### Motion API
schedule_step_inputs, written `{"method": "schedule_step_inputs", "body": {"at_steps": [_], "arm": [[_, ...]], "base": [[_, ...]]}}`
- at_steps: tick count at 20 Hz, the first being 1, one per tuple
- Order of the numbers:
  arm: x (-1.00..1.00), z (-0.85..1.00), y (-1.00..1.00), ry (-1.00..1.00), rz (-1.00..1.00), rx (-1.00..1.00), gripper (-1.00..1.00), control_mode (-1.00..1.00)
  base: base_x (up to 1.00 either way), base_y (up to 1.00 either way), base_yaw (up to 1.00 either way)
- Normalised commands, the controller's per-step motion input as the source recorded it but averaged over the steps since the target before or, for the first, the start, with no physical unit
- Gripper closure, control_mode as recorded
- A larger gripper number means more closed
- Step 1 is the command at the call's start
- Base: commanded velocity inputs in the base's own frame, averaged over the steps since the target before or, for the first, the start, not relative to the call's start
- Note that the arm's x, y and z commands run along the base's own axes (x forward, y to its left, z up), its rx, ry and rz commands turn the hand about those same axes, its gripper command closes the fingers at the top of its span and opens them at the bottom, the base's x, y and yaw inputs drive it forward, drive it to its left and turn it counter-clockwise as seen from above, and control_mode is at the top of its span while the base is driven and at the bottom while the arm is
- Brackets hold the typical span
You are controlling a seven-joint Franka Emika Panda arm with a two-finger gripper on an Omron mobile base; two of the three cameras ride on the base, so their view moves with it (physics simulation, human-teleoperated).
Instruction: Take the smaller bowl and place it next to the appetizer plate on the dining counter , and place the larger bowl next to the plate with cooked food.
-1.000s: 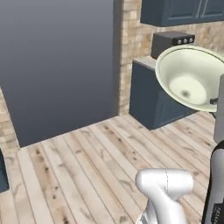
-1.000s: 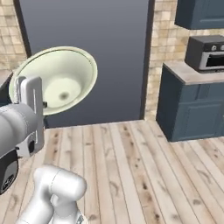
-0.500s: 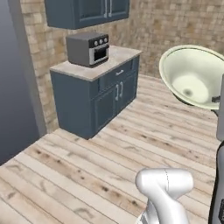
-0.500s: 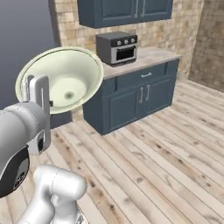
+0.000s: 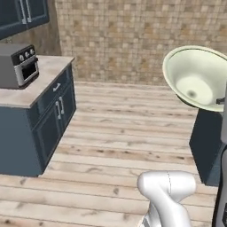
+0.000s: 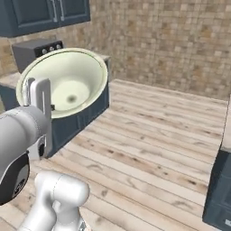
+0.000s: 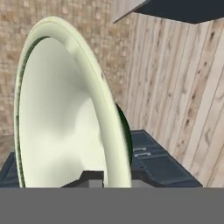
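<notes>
A wall of small tan and brown stone tiles (image 5: 133,40) runs across the back at twelve o'clock in both base views, matte and evenly gridded, and below it a floor of pale, knotty wooden planks (image 5: 115,146) stretches toward the base. At nine o'clock in the left base view stands a dark blue cabinet with a beige, marble-like worktop (image 5: 35,84), boxy and flat-fronted with slim pale handles, carrying a grey toaster oven with silver knobs (image 5: 17,64). The larger bowl (image 5: 197,75), wide and cream-white with a pale greenish glossy inside, a flared rim and a narrow foot, rides in the air at two o'clock in that view, tipped steeply on edge so its hollow faces the cameras; it looks smooth and hard like glazed ceramic. The gripper (image 6: 39,118), at nine o'clock in the right base view, is clamped narrowly on the bowl's lower rim, one finger on each side of the wall as the hand view suggests. As for progress, this bowl is lifted and in transit, and no dining counter, plates or smaller bowl appear here, so I judge its placement beside the cooked-food plate is yet to come, and the smaller bowl's status cannot be told.
</notes>
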Motion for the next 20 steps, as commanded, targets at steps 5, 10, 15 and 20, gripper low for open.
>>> {"method": "schedule_step_inputs", "body": {"at_steps": [5,10,15,20], "arm": [[0.00,0.00,0.00,0.00,0.00,0.00,1.00,1.00],[0.00,0.00,0.00,0.00,0.00,0.00,1.00,1.00],[0.00,0.00,0.00,0.00,0.00,0.00,1.00,1.00],[0.00,0.00,0.00,0.00,0.00,0.00,1.00,1.00]], "base": [[1.00,1.00,-0.55],[1.00,1.00,-0.54],[1.00,1.00,-0.52],[1.00,0.75,-0.49]]}}
